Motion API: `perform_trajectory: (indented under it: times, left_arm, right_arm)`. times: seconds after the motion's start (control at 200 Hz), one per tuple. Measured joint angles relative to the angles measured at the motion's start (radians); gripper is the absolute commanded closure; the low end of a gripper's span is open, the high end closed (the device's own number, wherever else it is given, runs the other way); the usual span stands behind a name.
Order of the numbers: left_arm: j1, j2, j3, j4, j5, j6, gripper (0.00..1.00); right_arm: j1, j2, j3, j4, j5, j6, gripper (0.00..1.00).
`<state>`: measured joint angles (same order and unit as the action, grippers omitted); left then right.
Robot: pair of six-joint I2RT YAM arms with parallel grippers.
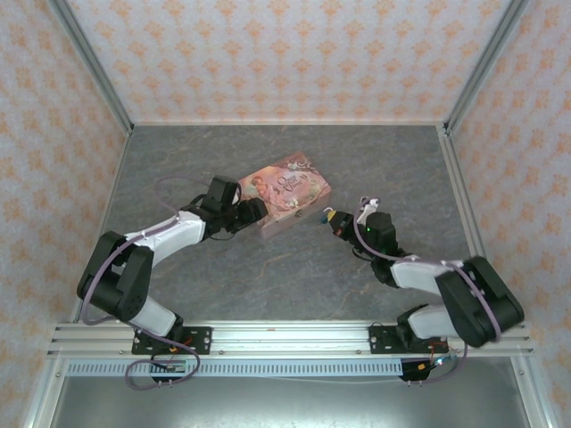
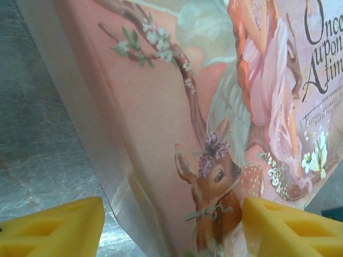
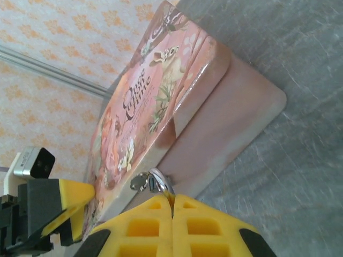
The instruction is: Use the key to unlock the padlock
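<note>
About midway between the near and far edges of the tabletop [image 1: 294, 276], right of its middle, the right gripper [image 3: 172, 201] has its jaws pressed together to a hairline seam. A padlock's silver shackle stands out at the tips, so the jaws seem to pinch that padlock, though which part lies between the pads is hidden. In the top view a tiny blue padlock [image 1: 331, 216] sits right at those tips, just off the near right corner of the pink tin [image 1: 290, 189]; whether it hangs from a clasp I cannot tell. The tin lies slanted near the tabletop's centre. At its left short end the left gripper [image 2: 171, 227] has its jaws spread wide, straddling a corner of the tin, with bare tabletop showing beside one finger, so it does not look clamped. The padlock is probably light, rigid and apt to swing or twist, so it wants steadying by its body. The printed tin looks slick and light, likely to slide unless braced at that short end.
</note>
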<state>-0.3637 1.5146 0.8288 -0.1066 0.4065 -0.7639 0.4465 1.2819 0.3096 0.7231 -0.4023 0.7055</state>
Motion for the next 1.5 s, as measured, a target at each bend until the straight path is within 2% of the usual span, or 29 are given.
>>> perform_trajectory:
  times: [0.295, 0.53, 0.746, 0.936, 1.251, 1.496]
  left_arm:
    - [0.000, -0.175, -0.069, -0.047, -0.096, 0.005, 0.23]
    - [0.000, -0.386, -0.122, -0.048, -0.210, 0.006, 0.19]
    - [0.000, -0.576, -0.200, -0.066, -0.341, 0.010, 0.13]
    - [0.007, -0.684, -0.229, -0.114, -0.439, 0.027, 0.11]
    - [0.007, -0.707, -0.235, -0.165, -0.493, 0.060, 0.10]
    - [0.007, -0.707, -0.235, -0.186, -0.498, 0.081, 0.09]
  right_arm:
    - [0.084, -0.409, 0.013, -0.512, -0.002, -0.044, 1.00]
    - [0.099, -0.532, 0.014, -0.816, -0.036, -0.019, 1.00]
    - [0.134, -0.529, 0.045, -1.015, -0.073, -0.007, 1.00]
    - [0.144, -0.484, 0.073, -1.059, -0.073, 0.007, 1.00]
    - [0.232, -0.211, 0.176, -1.043, -0.041, 0.007, 1.00]
    - [0.245, -0.039, 0.242, -0.978, -0.021, 0.002, 0.99]
